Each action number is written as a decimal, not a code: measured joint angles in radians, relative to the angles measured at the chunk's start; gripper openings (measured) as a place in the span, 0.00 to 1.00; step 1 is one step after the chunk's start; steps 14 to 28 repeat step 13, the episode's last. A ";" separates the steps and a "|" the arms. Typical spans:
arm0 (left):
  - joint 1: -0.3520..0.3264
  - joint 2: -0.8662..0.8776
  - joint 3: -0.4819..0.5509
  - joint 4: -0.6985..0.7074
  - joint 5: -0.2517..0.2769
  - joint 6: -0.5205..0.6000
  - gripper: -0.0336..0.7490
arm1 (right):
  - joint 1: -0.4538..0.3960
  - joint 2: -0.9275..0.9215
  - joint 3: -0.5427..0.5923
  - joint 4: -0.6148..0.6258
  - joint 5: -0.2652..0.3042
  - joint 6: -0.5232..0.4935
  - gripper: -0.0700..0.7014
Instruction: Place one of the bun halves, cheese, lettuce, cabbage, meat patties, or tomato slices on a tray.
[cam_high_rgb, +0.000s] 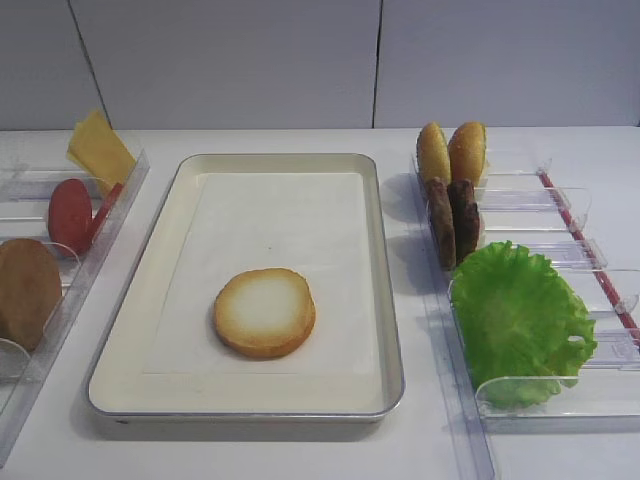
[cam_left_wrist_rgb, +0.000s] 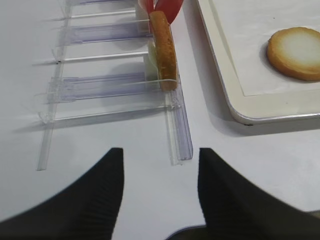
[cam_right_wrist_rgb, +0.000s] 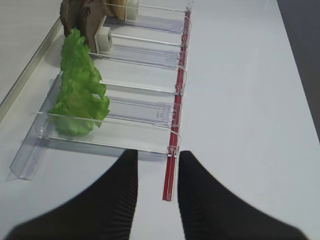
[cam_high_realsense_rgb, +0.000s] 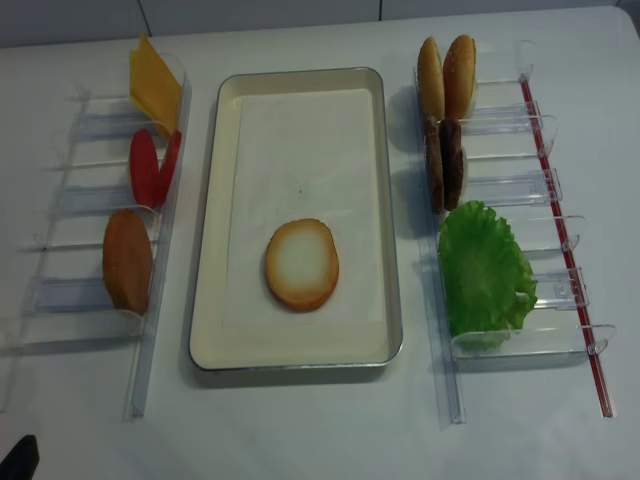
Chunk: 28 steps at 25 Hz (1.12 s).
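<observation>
I see the flat bun half (cam_high_rgb: 264, 312) lying cut face up on the white paper liner (cam_high_rgb: 270, 230) of the cream tray (cam_high_rgb: 384, 290), toward the tray's near end and clear of its rim. Nothing is touching it.

To the left of the tray, a clear plastic rack (cam_high_realsense_rgb: 160, 300) holds the brown domed bun half (cam_high_realsense_rgb: 128, 261) standing on edge nearest me, then the tomato slices (cam_high_realsense_rgb: 145, 167), then the cheese (cam_high_realsense_rgb: 155, 84) at the far end. To the right, a second clear rack (cam_high_realsense_rgb: 445, 300) holds the ruffled lettuce (cam_high_realsense_rgb: 484, 274) nearest me, the two dark meat patties (cam_high_realsense_rgb: 444, 165) beyond it, and two yellow-orange upright breaded patties (cam_high_realsense_rgb: 446, 77) at the far end. A red strip (cam_high_realsense_rgb: 570, 260) runs along that rack's outer side.

My left gripper (cam_left_wrist_rgb: 161, 175) hangs above the bare table (cam_left_wrist_rgb: 100, 145) just short of the left rack's near end, its black fingers (cam_left_wrist_rgb: 100, 195) partly open with nothing between them. My right gripper (cam_right_wrist_rgb: 157, 182) hovers at the near end of the right rack, over the red strip, fingers (cam_right_wrist_rgb: 205, 200) parted and holding nothing.
</observation>
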 joint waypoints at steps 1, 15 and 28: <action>0.000 0.000 0.000 0.000 0.000 0.000 0.45 | 0.000 0.000 0.000 0.000 0.000 0.000 0.41; 0.000 0.000 0.000 0.000 0.000 0.000 0.45 | 0.000 0.000 0.000 0.000 0.000 0.000 0.41; 0.000 0.000 0.000 0.000 0.000 0.000 0.45 | 0.000 0.000 0.000 0.000 0.000 0.000 0.41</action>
